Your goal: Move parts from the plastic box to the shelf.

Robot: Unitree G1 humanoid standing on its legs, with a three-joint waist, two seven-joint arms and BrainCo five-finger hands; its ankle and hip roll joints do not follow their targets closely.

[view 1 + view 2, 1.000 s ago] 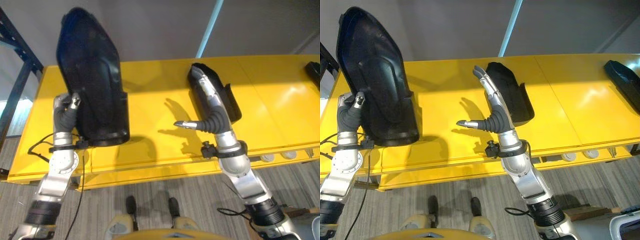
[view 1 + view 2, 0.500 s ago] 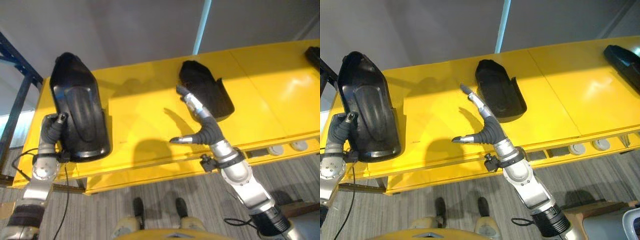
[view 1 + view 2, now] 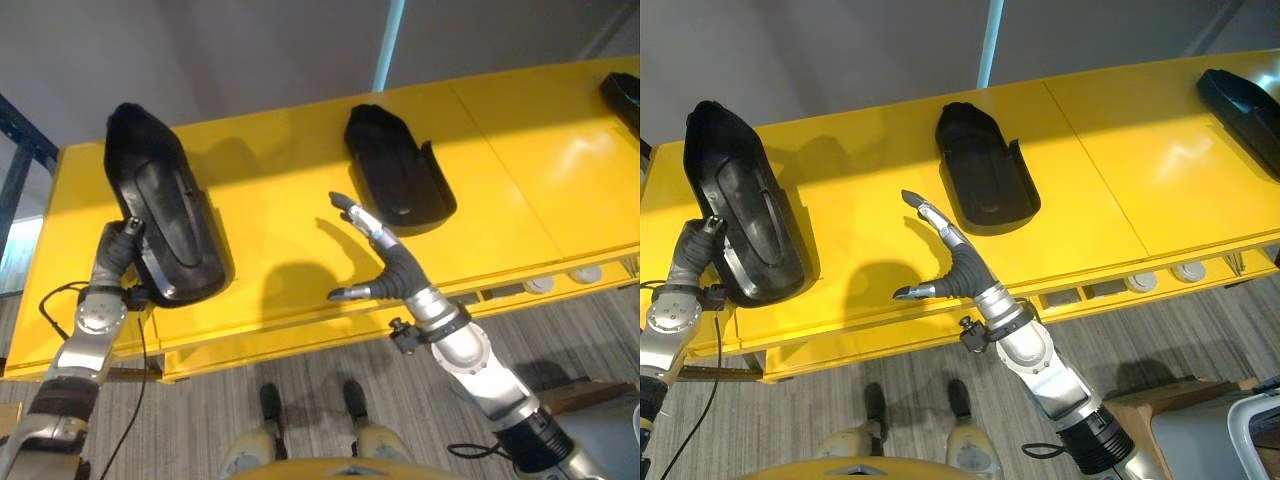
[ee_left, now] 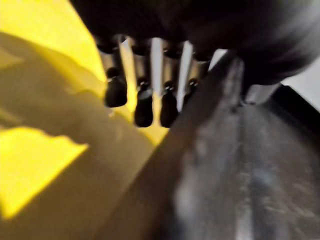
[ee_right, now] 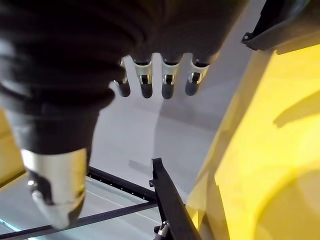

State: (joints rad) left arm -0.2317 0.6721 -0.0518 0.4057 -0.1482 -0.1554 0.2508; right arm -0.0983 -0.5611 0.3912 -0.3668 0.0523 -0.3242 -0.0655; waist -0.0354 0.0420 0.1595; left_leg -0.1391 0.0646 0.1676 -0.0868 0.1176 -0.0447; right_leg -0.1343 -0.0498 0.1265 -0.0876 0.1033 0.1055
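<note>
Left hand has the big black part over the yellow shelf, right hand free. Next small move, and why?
Probably lower the large black part flat onto the yellow shelf and release. The left hand grips its left edge, and it looks tilted over bare surface, apart from the smaller black part. The right hand hovers open, holding nothing.

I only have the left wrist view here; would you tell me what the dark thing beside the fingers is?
Observer: A large black part; the left robot hand grips its left side, over the yellow shelf.
Operator: Thank you. Is the right robot hand busy too?
Observer: No, the right robot hand is open and holds nothing, above the shelf's front edge.
Operator: Are other parts on the shelf?
Observer: Yes, a second part lies flat beyond the right robot hand, and a third part lies near the far right end.
</note>
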